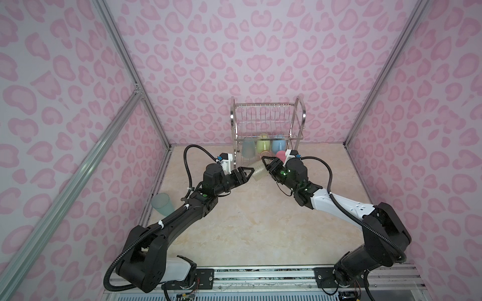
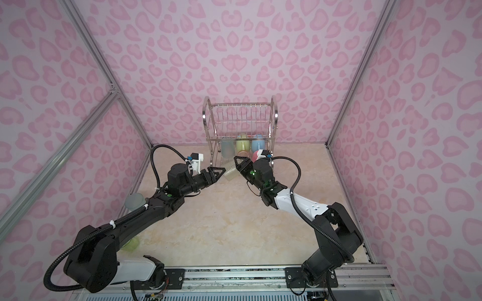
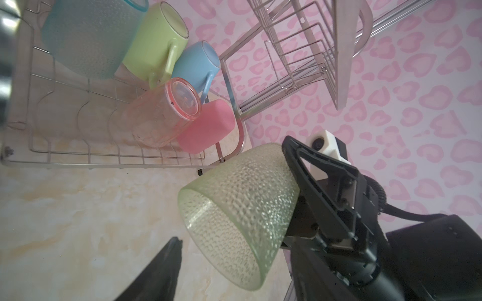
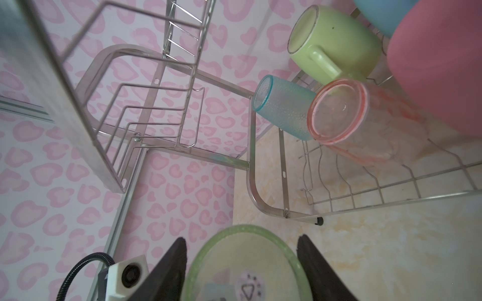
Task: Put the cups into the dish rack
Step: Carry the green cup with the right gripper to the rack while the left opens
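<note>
Right gripper is clamped on the base of the translucent yellow-green dimpled tumbler, held on its side just in front of the shiny steel wire dish rack. Left gripper is spread wide beside the tumbler's mouth. The lower tier is crowded: pale blue tumbler, green mug, blue mug, orange-pink tumbler, pink tumbler.

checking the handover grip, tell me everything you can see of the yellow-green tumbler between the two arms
The yellow-green tumbler is translucent with a dimpled wall, plastic or glass by its look, widening from base to mouth. It looks empty. It is held tilted just in front of the dish rack, mouth facing away from the right gripper, which clamps its base end with a finger on each side. A round sticker shows at the base.
</note>
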Available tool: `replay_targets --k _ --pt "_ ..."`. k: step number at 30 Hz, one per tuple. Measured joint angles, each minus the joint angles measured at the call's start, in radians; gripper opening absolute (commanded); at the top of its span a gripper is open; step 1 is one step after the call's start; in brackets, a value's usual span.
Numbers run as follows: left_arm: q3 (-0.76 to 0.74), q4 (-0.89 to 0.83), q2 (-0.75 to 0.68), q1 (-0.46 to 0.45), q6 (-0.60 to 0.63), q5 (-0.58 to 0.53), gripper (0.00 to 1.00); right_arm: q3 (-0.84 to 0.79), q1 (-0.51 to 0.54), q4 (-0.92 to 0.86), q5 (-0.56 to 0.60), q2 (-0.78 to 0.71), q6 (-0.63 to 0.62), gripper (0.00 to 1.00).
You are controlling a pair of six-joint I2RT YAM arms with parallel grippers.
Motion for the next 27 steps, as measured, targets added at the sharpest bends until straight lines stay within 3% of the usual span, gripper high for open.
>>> replay_targets --k 8,16,27 --pt "0.02 -0.222 -0.097 0.013 0.04 -0.116 0.87 0.022 0.055 -0.047 0.107 -0.016 -0.158 0.5" --pt "0.055 -0.465 -0.111 0.036 0.049 -0.241 0.95 0.058 0.129 -0.058 0.226 -0.004 -0.358 0.5" --pt "0.058 -0.642 -0.123 0.065 0.057 -0.306 0.98 0.095 0.19 -0.007 0.37 0.101 -0.658 0.51"
